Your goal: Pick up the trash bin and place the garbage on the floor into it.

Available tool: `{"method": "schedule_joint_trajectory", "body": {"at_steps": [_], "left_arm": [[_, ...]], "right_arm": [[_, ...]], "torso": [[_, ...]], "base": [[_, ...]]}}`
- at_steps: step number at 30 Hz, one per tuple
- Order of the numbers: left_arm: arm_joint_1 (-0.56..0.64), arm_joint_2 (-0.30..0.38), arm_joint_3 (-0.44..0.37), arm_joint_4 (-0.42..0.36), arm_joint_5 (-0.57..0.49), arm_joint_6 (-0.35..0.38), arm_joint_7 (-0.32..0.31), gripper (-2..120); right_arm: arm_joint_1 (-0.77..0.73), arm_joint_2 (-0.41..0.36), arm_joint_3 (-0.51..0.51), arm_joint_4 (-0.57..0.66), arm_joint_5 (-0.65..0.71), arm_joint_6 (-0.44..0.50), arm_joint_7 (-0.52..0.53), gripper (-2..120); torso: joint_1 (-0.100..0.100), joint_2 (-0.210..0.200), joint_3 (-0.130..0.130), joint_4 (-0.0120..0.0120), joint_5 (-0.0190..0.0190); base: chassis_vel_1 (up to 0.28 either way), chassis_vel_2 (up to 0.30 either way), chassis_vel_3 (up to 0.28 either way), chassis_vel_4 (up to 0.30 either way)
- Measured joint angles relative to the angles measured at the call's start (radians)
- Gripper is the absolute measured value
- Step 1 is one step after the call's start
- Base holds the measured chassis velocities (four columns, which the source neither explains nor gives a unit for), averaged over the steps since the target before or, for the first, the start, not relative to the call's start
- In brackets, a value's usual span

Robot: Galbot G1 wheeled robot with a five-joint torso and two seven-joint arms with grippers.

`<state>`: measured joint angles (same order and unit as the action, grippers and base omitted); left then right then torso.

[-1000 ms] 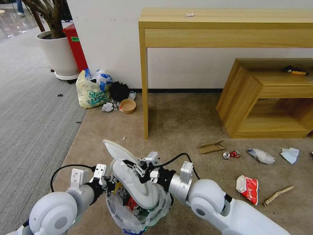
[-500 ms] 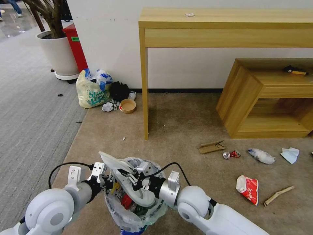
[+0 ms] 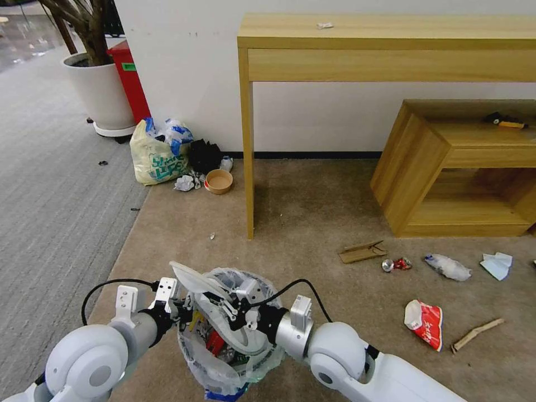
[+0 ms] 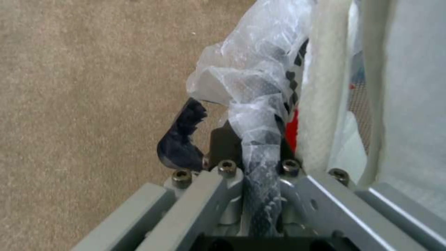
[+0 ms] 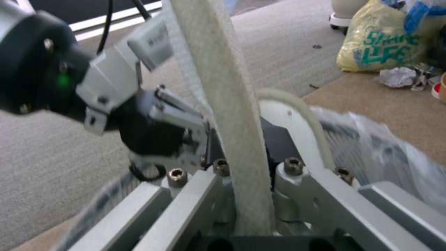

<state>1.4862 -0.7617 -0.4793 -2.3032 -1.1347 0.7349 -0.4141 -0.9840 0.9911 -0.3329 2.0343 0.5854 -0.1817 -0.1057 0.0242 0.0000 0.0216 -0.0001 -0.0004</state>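
Crinkly plastic-lined trash bin (image 3: 229, 357) pinched by left fingers (image 4: 179, 139); right fingers (image 5: 278, 139) gripping fuzzy white slipper (image 3: 223, 312)

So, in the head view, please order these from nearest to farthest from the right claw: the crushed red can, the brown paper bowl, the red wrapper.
Measured from the right claw, over the trash bin:
1. Brown paper bowl, ahead by the wall.
2. Crushed red can, to its right.
3. Red wrapper, farther right.
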Motion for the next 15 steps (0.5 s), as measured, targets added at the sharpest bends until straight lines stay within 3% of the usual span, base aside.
{"method": "schedule_joint_trajectory", "body": {"at_steps": [15], "left_arm": [[-0.003, -0.004, -0.024, 0.004, -0.005, 0.0, -0.001, 0]], "right_arm": [[-0.072, -0.018, 0.015, 0.022, -0.025, -0.005, 0.029, 3]], "torso": [[0.0, 0.0, 0.0, 0.0001, 0.0]], "base": [[0.0, 0.0, 0.0, 0.0]]}}
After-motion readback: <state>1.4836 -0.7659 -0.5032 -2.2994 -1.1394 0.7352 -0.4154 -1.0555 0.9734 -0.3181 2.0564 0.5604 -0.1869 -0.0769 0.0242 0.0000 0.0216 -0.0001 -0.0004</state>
